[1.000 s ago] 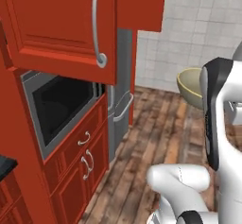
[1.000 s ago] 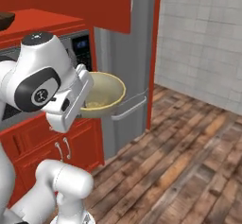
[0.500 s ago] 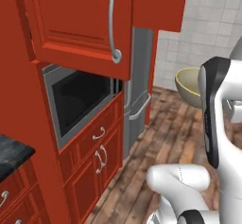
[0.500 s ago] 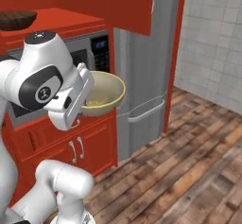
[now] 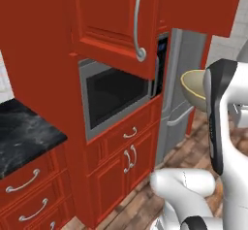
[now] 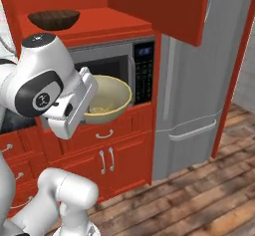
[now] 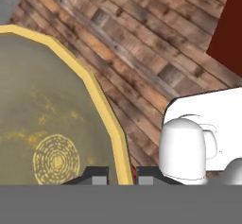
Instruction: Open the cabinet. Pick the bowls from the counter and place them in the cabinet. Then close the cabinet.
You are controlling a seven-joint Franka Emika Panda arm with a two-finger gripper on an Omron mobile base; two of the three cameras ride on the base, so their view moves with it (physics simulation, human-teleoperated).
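My gripper [image 7: 120, 175] is shut on the rim of the pale beige-yellow bowl [image 7: 47, 124], whose yellow edge runs between the finger tips. The arm holds this bowl [image 6: 108, 98] in the air in front of the microwave, well above the wooden floor. It also peeks out behind the arm in the left base view [image 5: 193, 86]. The red cabinet [image 6: 112, 21] stands open above the microwave, its doors [image 5: 111, 25] swung out, one showing a curved silver handle [image 5: 139, 20]. The dark brown bowl [image 6: 54, 18] sits inside on the cabinet's floor at the left. A corner of the black counter [image 5: 24, 133] lies at the left.
A built-in microwave [image 5: 116, 93] sits under the cabinet, with small red doors and drawers [image 6: 104, 158] below. A tall grey fridge [image 6: 199, 80] stands to the right. The open cabinet door [image 6: 164, 6] juts out overhead. Wooden floor [image 6: 199, 200] spreads out at the right.
The base has moved, so the whole scene has slid rightwards in both base views and the cabinet front now faces me. The beige bowl stays in my shut gripper.
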